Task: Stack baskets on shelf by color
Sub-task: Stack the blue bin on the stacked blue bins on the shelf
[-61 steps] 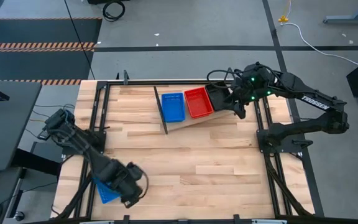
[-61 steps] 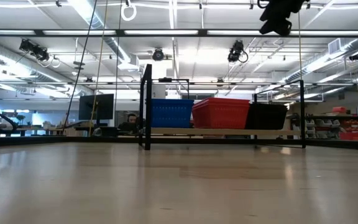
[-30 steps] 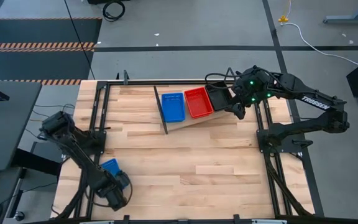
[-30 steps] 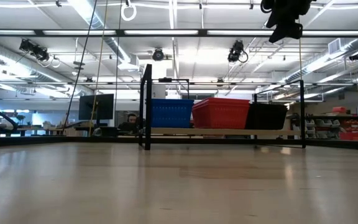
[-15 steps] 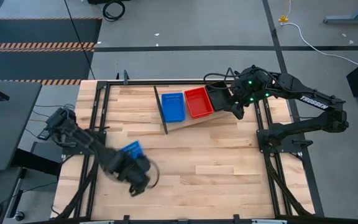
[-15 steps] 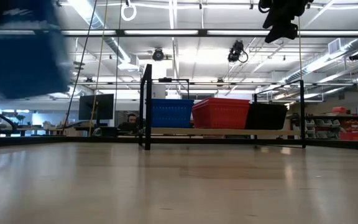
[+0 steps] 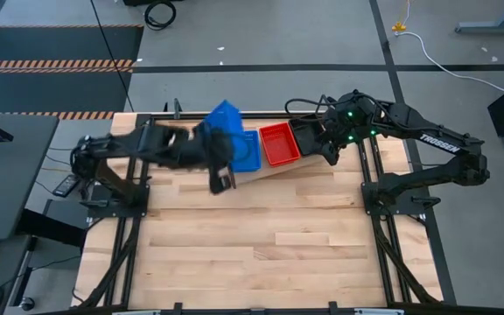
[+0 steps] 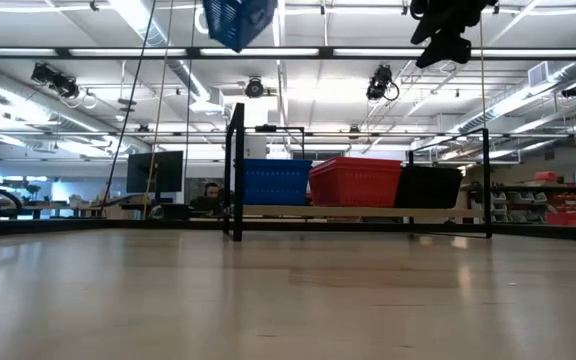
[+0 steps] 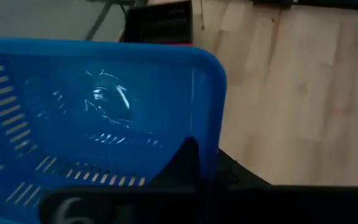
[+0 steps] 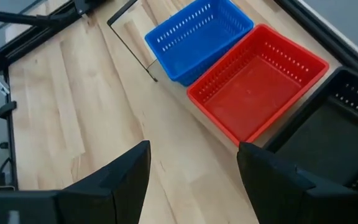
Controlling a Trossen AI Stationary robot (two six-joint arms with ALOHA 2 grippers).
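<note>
My left gripper point(image 7: 218, 138) is shut on a blue basket point(image 7: 226, 117) and holds it high in the air point(image 8: 238, 20) over the left end of the shelf point(image 7: 269, 170). On the slanted shelf a blue basket point(image 7: 245, 151), a red basket point(image 7: 278, 143) and a black basket point(image 7: 306, 136) rest side by side on their bottoms. My right gripper point(image 7: 331, 150) hangs open above the shelf's right end, with nothing between its fingers point(image 10: 191, 180). My left gripper holds the blue basket by one side wall near a corner point(image 9: 209, 134). One finger point(image 9: 185, 163) seems to stand inside the basket and the other outside the wall. The basket is lifted clear and tilted, well above the shelf.
Black metal frames point(image 7: 138, 166) run along the table's left and right sides. The shelf's wire end point(image 7: 224, 179) stands just under the left arm. The wooden tabletop point(image 7: 261, 236) stretches wide toward the near edge.
My left gripper has swung up from the table's near left corner toward the far edge, carrying the blue basket with it. The basket has risen clear of the table and now hangs tilted above the shelf's blue basket.
</note>
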